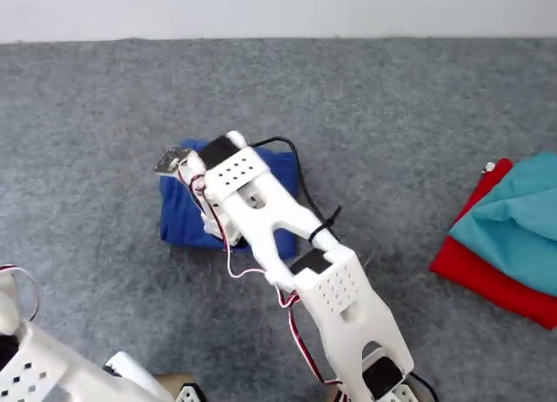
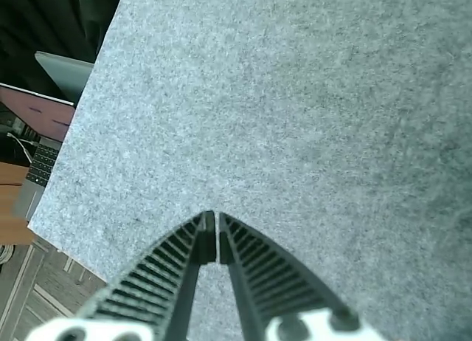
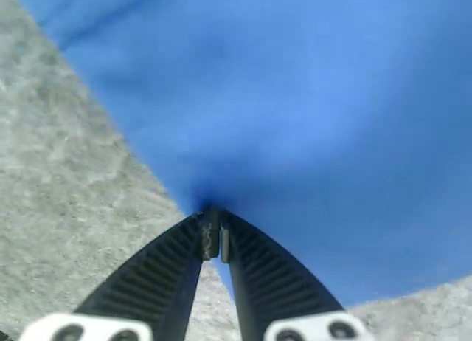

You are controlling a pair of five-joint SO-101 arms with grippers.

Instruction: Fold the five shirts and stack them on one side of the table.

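right pincer (image 3: 212,238): I see it clenched on the blue shirt (image 3: 295,119), tips pressed together right at the cloth's edge, with the fabric puckered into them.
right arm (image 1: 296,237): in the high view it runs from the near edge of the desk (image 1: 392,115) diagonally over the blue shirt, with its wrist above the shirt's far left corner.
blue shirt: it lies left of centre on the grey felt as a rough rectangle, partly hidden under my right arm.
left pincer (image 2: 216,241): clenched on nothing. The ribbed fingers meet tip to tip above bare felt, close to an edge of the desk.
left arm (image 1: 35,367): it sits at the near left corner in the high view, well apart from the blue shirt.
stack: a teal shirt (image 1: 522,219) lies on top of a red shirt (image 1: 479,271) at the right edge of the desk. The red one shows along the near and left sides. Both are well apart from the blue shirt.
beyond the desk: my left wrist view shows a laptop (image 2: 40,160) on a lower surface past the felt's edge.
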